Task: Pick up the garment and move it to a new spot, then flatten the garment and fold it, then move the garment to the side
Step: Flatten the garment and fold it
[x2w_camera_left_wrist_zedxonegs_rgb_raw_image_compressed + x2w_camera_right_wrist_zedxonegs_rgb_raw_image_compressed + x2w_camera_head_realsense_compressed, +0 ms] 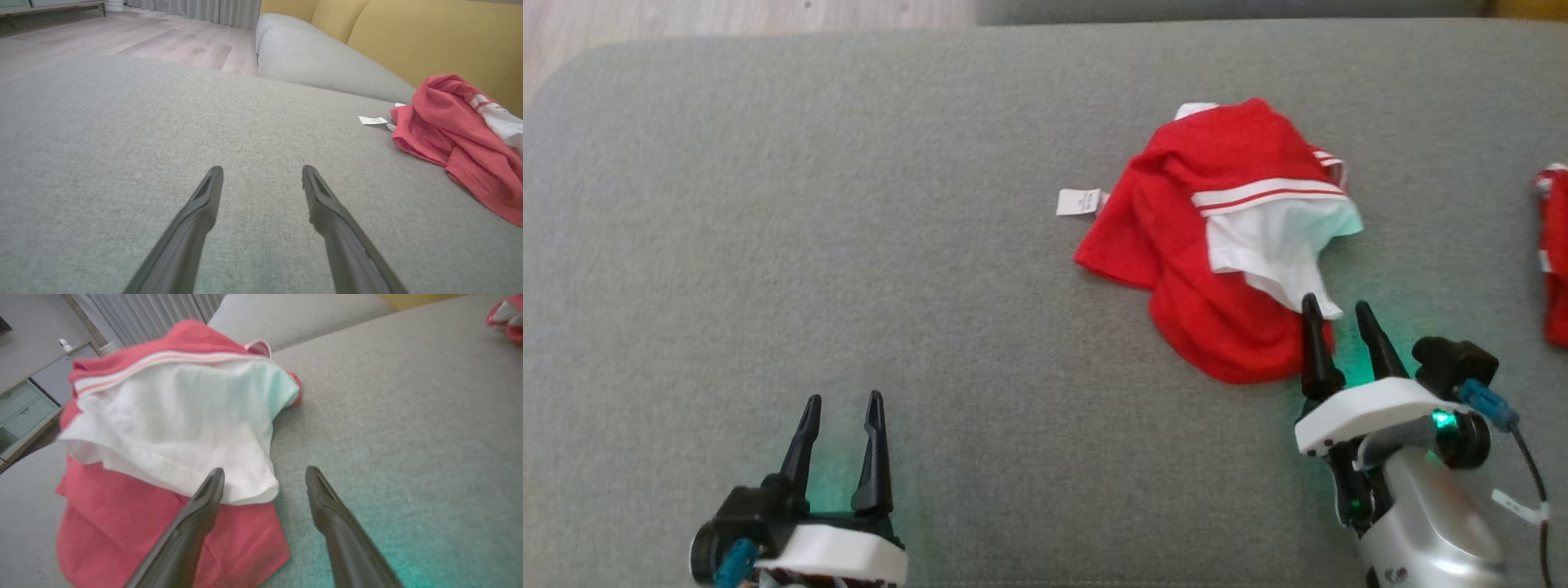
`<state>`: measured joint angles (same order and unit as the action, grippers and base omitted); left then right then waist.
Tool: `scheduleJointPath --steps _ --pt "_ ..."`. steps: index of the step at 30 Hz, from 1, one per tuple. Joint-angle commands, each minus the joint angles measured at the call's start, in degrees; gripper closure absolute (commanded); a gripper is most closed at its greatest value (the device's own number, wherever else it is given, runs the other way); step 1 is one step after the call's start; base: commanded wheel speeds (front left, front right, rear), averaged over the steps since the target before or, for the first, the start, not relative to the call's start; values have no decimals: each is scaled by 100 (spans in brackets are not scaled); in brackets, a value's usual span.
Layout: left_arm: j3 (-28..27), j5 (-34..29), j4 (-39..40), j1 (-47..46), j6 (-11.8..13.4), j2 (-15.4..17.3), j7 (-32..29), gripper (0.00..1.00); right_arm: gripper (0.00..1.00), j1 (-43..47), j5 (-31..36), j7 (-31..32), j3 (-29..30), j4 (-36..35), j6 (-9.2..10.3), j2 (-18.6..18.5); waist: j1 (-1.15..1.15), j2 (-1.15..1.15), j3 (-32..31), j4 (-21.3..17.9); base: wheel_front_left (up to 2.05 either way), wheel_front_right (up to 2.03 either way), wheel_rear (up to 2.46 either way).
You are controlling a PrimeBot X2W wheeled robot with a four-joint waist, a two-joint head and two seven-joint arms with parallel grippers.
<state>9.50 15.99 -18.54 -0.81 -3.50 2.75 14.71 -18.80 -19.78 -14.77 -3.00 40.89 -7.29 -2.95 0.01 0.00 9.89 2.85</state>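
A crumpled red garment (1176,245) with a white panel (1274,241), white stripes and a white label (1080,201) lies on the grey cushion, right of centre. My right gripper (1335,314) stands open at the garment's near right edge, its left finger over the red and white cloth, its right finger over bare cushion. In the right wrist view the open gripper (264,475) straddles the edge of the white panel (175,433). My left gripper (843,406) is open at the lower left, far from the garment (461,139), with nothing between its fingers (210,183).
A second red and white cloth (1553,253) lies at the right edge of the grey cushion (849,245). Wooden floor (122,41) lies beyond the cushion's far left edge. A yellow sofa back (429,41) and another grey cushion (318,61) rise behind.
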Motion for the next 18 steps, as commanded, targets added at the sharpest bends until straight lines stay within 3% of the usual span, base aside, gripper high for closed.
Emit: scheduleJointPath --steps 1,6,15,17,18 --pt "-123 31 116 -206 35 13 29 0 0 -149 -56 -23 -82 36 -20 7 -1 0 113 108 0 0 0" --pt "31 102 105 -328 82 13 29 0 0 -290 -173 -23 -29 481 -20 7 -1 0 250 210 0 0 0" --pt "44 163 71 -417 96 13 29 0 2 -389 -236 -23 -11 624 -20 7 -1 0 314 176 0 0 0" --pt "59 189 55 -424 101 13 29 0 15 -400 -235 -23 -5 647 -20 7 -1 0 312 171 0 0 0" --pt "66 210 42 -425 98 13 29 0 29 -404 -231 -23 -4 661 -20 7 -1 0 309 172 0 0 0"
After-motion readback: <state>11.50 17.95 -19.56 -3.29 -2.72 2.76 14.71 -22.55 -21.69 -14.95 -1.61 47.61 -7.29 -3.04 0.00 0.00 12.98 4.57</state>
